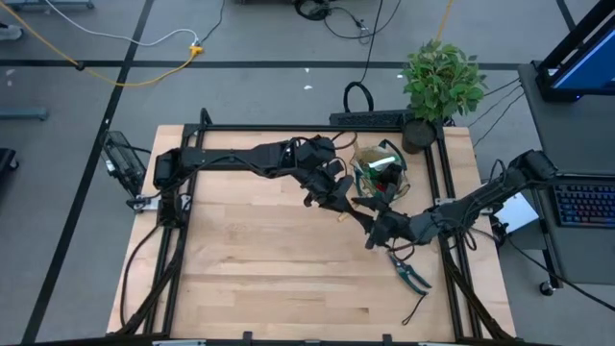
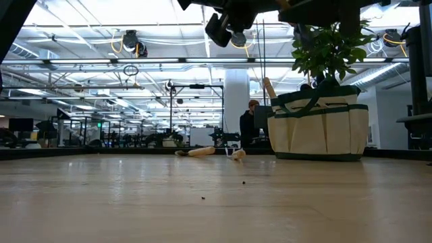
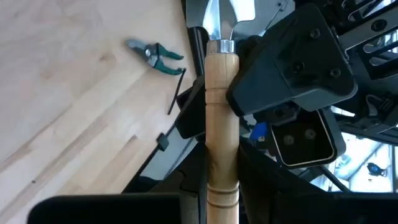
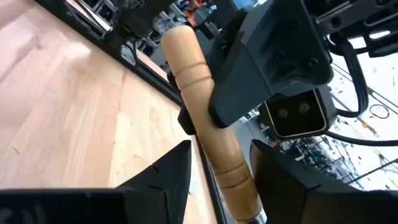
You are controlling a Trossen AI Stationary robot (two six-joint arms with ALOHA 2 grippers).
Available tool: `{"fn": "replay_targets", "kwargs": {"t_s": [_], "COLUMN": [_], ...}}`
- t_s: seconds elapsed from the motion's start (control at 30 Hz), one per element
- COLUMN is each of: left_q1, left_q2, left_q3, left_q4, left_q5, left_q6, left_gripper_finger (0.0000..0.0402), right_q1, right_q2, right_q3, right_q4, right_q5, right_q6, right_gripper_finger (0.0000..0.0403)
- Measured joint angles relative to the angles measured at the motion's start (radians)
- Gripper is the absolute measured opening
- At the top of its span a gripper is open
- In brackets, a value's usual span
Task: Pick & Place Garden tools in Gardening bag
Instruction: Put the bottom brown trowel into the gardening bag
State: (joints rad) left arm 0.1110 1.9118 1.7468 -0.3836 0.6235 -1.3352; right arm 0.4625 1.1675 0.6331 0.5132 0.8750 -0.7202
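Desk: pale wooden top [image 1: 279, 279] inside a black frame, with a few dark crumbs on it in the low view.
Room: large open hall with ceiling lights and pipes; a person [image 2: 251, 121] sits far behind the desk in the low view.
Floor: grey, with yellow and white cables, seen from above.
Plant: leafy potted plant [image 1: 440, 82] at the desk's far right corner, just beside the bag.
Bag: beige tote with green trim [image 1: 380, 168] stands upright near the far right of the desk, with tools already inside it.
Shears: green-handled pruning shears [image 1: 411, 272] lie flat on the desk near the right edge, well apart from the bag.
Left claw: left claw [image 1: 338, 197] is clamped on a wooden-handled tool [image 3: 222, 118], held above the desk beside the bag.
Right claw: right claw [image 1: 375, 231] meets the same handle from the other end, fingers apart on either side of it.
Low view only: another wooden-handled tool [image 2: 201, 152] lies on the desk's far side.
Left wrist view: the tool's metal neck above its handle, and the shears [image 3: 155, 53] beyond.
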Motion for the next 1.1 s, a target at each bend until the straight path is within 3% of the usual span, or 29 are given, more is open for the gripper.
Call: {"fn": "replay_targets", "kwargs": {"t_s": [0.23,0.67,0.97,1.1], "left_q1": [-0.003,-0.002,0.003,0.010], "left_q2": [0.000,-0.002,-0.003,-0.003], "left_q3": [0.000,0.000,0.001,0.002], "left_q4": [0.031,0.037,0.041,0.055], "left_q5": [-0.024,-0.074,-0.103,-0.106], "left_q6": [-0.007,-0.047,-0.010,0.034], "left_gripper_finger": [0.0064,0.0064,0.0064,0.0098], "right_q1": [-0.002,-0.005,-0.004,-0.004], "right_q2": [0.000,0.002,0.002,0.000], "right_q3": [0.000,-0.002,-0.003,-0.003], "right_q4": [0.056,0.046,0.042,0.042], "right_q5": [0.046,0.053,0.092,0.093], "right_q6": [-0.007,-0.010,0.072,0.155], "right_gripper_finger": [0.0143,0.0078,0.0064,0.0062]}}
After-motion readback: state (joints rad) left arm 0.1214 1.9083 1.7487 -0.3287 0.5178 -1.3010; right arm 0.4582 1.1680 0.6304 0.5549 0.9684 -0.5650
